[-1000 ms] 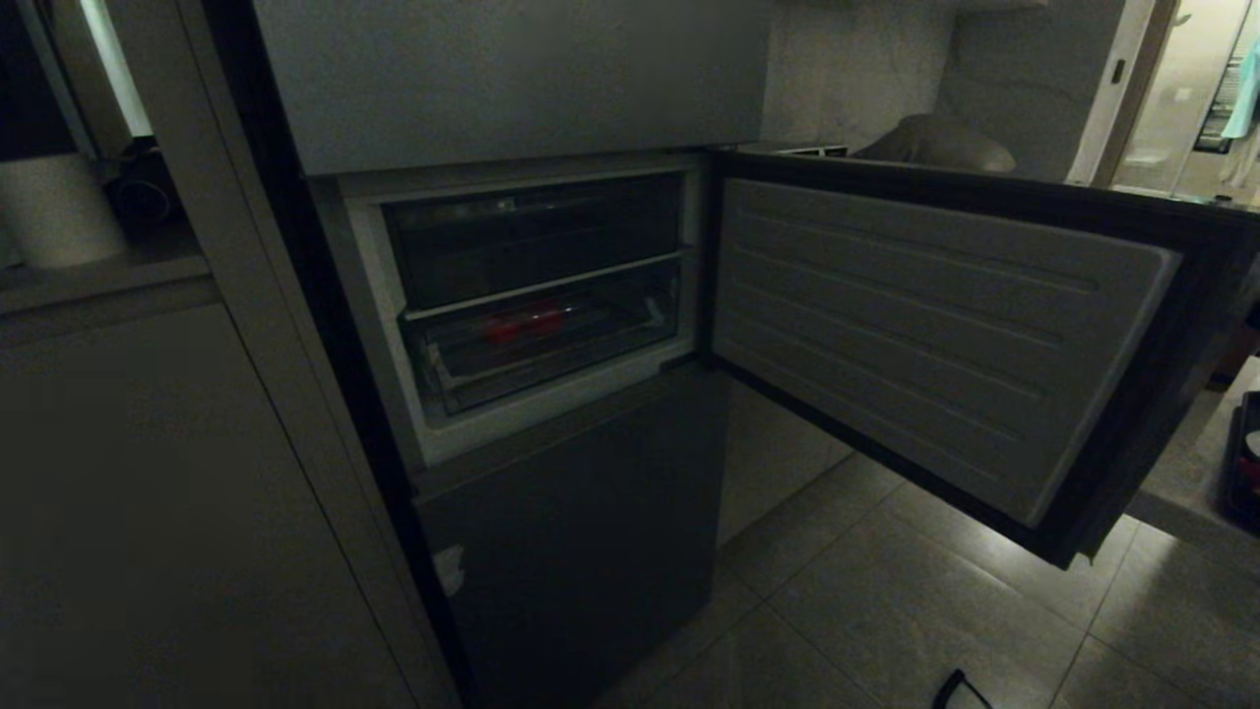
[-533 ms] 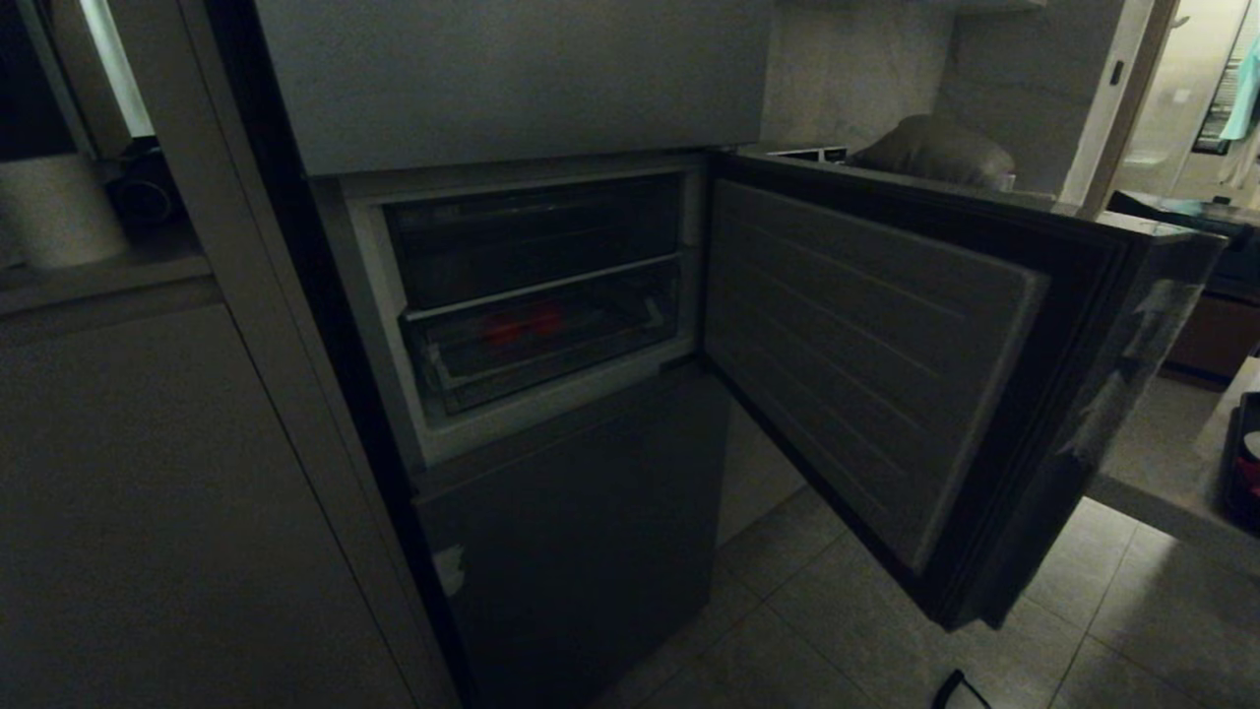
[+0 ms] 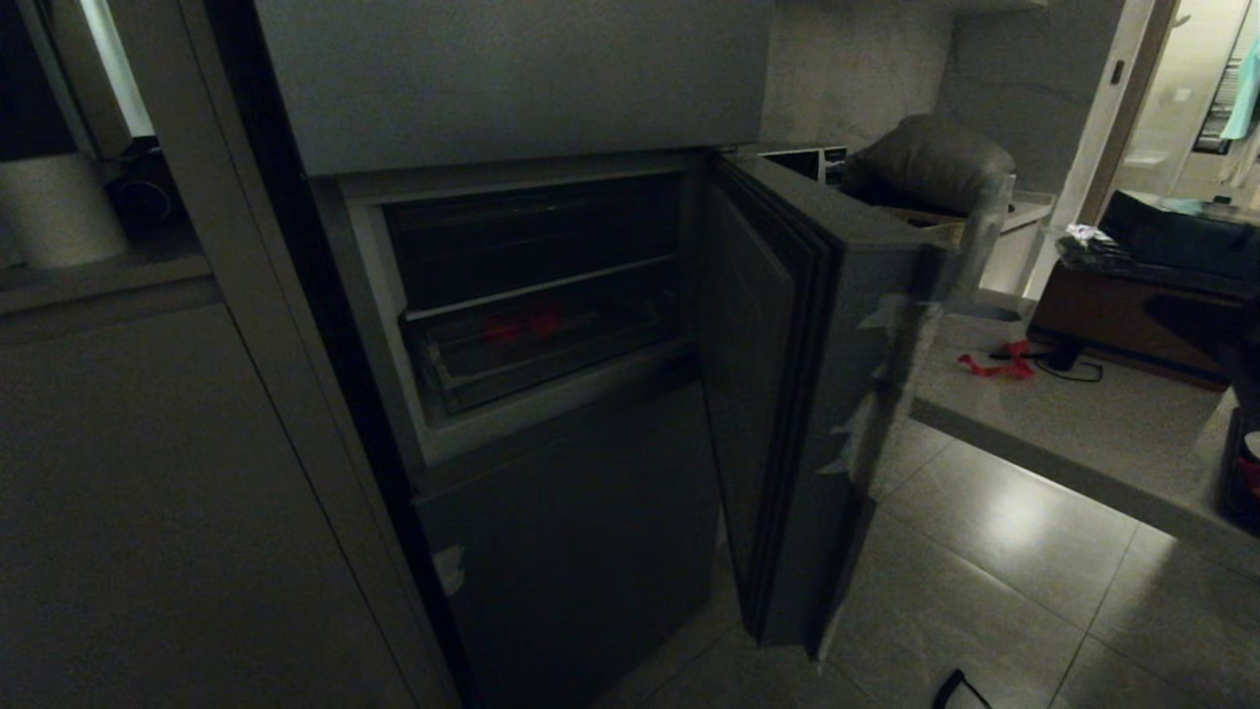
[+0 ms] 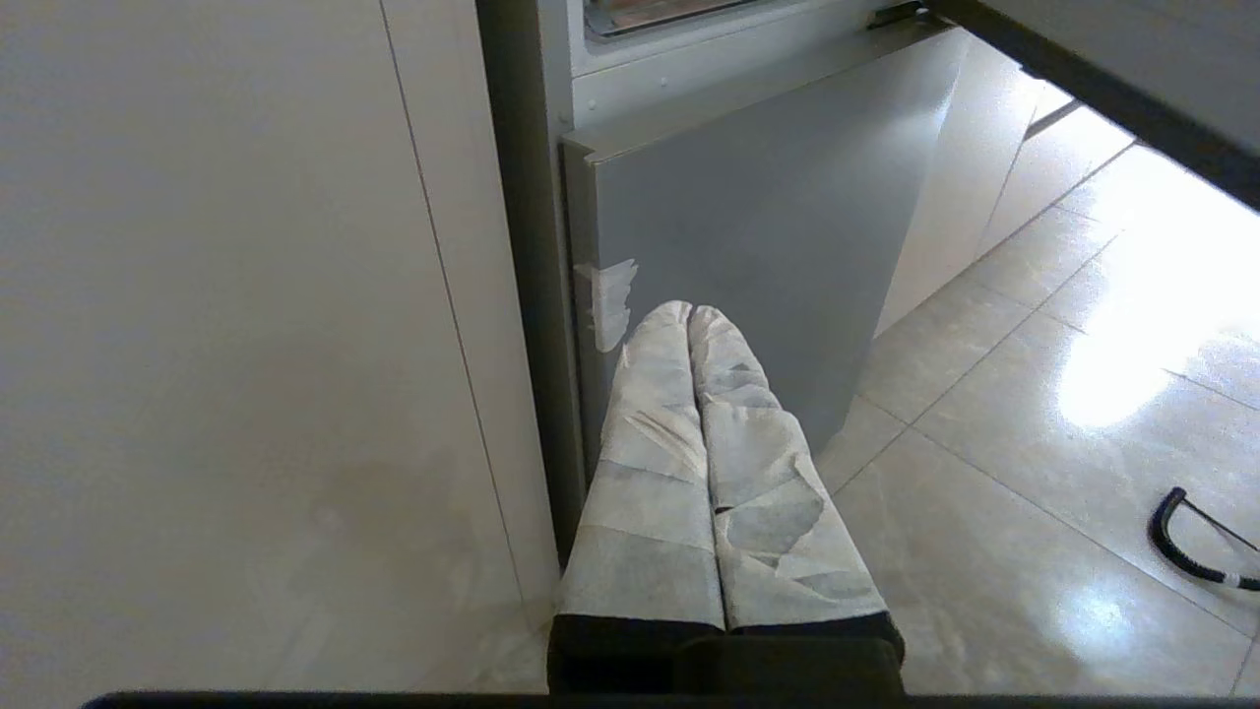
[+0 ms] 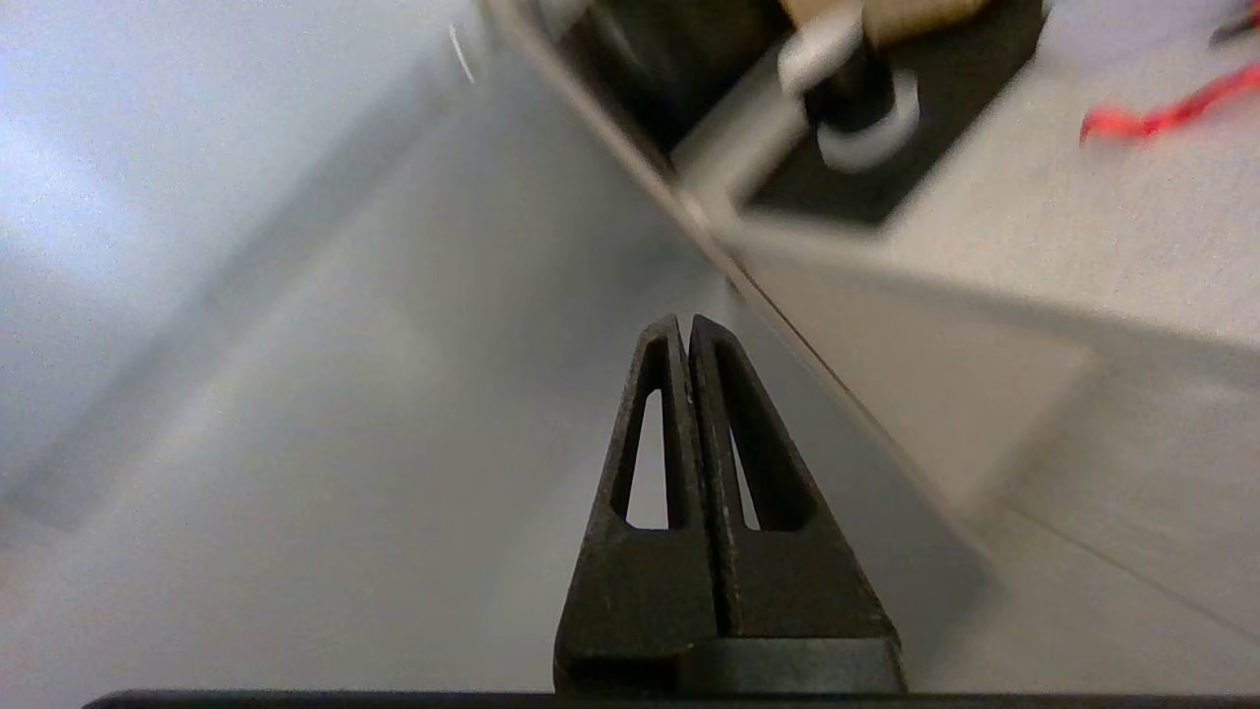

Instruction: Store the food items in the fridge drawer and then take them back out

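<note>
The dark grey fridge (image 3: 512,89) has its middle door (image 3: 817,394) standing about edge-on to me, half swung in. Inside, the clear fridge drawer (image 3: 591,359) sits pushed in under a shelf, with red food items (image 3: 522,325) glowing dimly through it. My right gripper (image 5: 686,323) is shut with nothing in it, its tips close to a flat grey door face (image 5: 394,394). My left gripper (image 4: 689,313), wrapped in white tape, is shut and empty, low down in front of the fridge's bottom door panel (image 4: 768,217). Neither gripper shows in the head view.
Pale cabinets (image 3: 148,492) flank the fridge on the left. To the right a raised grey step (image 3: 1083,433) carries a red cord (image 3: 994,366). A dark cushion (image 3: 925,158) lies behind the door. A black cable (image 3: 960,689) lies on the tiled floor (image 3: 984,591).
The middle door has swung from wide open to about halfway shut, uncovering the room behind it. Drawer and food items have not moved.
</note>
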Robot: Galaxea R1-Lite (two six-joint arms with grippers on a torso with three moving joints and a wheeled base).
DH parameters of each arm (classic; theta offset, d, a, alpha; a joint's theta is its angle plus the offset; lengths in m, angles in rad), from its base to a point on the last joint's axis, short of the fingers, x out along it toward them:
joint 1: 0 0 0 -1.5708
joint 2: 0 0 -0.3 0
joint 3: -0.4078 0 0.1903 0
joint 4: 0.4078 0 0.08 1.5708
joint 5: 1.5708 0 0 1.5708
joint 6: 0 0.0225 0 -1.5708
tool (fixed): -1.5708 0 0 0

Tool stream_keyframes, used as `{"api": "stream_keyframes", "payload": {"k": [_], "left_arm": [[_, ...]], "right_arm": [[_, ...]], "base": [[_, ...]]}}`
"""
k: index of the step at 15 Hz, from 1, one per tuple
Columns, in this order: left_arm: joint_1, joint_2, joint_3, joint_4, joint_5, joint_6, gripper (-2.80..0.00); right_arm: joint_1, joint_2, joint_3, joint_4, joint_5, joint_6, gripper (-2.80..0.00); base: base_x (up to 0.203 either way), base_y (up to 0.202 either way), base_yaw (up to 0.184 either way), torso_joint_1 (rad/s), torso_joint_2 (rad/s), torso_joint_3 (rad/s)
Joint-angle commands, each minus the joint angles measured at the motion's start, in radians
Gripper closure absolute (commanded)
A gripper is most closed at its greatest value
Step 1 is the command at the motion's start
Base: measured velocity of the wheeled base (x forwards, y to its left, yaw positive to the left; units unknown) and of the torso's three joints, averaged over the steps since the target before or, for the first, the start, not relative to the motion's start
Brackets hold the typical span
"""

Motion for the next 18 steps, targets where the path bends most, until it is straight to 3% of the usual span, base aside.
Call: {"api": "stream_keyframes", "payload": {"k": [1, 4, 10, 12, 18], "left_arm": [[0.000, 0.002, 0.000, 0.001, 0.000, 0.000, 0.00], [0.000, 0.002, 0.000, 0.001, 0.000, 0.000, 0.00], [0.000, 0.002, 0.000, 0.001, 0.000, 0.000, 0.00], [0.000, 0.002, 0.000, 0.001, 0.000, 0.000, 0.00], [0.000, 0.002, 0.000, 0.001, 0.000, 0.000, 0.00]], "right_arm": [[0.224, 0.141, -0.068, 0.023, -0.099, -0.083, 0.00], [0.423, 0.245, -0.142, 0.040, -0.149, -0.145, 0.00], [0.686, 0.436, -0.350, 0.044, -0.262, -0.160, 0.00], [0.748, 0.494, -0.428, 0.045, -0.290, -0.164, 0.00], [0.831, 0.701, -0.692, 0.035, -0.318, -0.177, 0.00]], "base": [[0.000, 0.000, 0.000, 0.000, 0.00, 0.000], [0.000, 0.000, 0.000, 0.000, 0.00, 0.000], [0.000, 0.000, 0.000, 0.000, 0.00, 0.000], [0.000, 0.000, 0.000, 0.000, 0.00, 0.000], [0.000, 0.000, 0.000, 0.000, 0.00, 0.000]]}}
